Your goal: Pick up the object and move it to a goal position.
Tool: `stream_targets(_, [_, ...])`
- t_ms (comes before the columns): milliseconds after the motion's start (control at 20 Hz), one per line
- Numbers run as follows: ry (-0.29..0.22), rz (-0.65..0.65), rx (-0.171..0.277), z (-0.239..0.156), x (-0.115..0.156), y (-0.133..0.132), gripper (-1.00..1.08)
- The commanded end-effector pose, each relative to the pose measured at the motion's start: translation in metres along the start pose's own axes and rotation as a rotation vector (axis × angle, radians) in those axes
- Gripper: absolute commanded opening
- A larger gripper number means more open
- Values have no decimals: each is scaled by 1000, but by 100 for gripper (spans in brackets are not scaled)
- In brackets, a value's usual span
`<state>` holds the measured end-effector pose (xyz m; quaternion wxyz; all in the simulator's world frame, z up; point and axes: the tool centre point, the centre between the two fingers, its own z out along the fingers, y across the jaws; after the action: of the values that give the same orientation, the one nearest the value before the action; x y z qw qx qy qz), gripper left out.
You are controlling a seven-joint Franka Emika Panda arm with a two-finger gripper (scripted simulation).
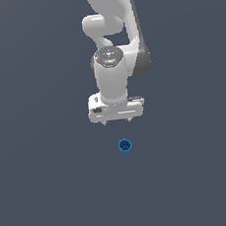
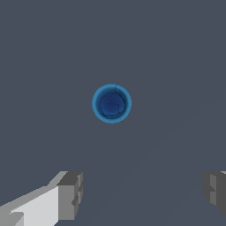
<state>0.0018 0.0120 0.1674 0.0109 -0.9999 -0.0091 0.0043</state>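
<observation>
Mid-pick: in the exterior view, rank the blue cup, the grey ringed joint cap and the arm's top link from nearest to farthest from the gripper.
Measured from the open gripper:
1. Blue cup, just below it, slightly toward the exterior view's right.
2. Grey ringed joint cap, directly above it.
3. Top link, at the picture's upper edge.

Plain dark grey-blue floor (image 1: 49, 191) fills both views; nothing else visible.
</observation>
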Motion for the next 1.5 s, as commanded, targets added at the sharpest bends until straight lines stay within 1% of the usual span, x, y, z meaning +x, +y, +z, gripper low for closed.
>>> stream_targets(0, [0, 0, 0, 0, 0, 0, 100])
stream_targets(150, [7, 0, 0, -2, 3, -2, 100])
stream_targets(450, [36, 1, -2, -11, 14, -10, 100])
stream_targets(850, [34, -25, -4, -7, 16, -10, 100])
stream_targets(1150, [29, -107, -11, 5, 24, -12, 100])
stream_targets(1450, [20, -244, -19, 26, 36, -15, 100])
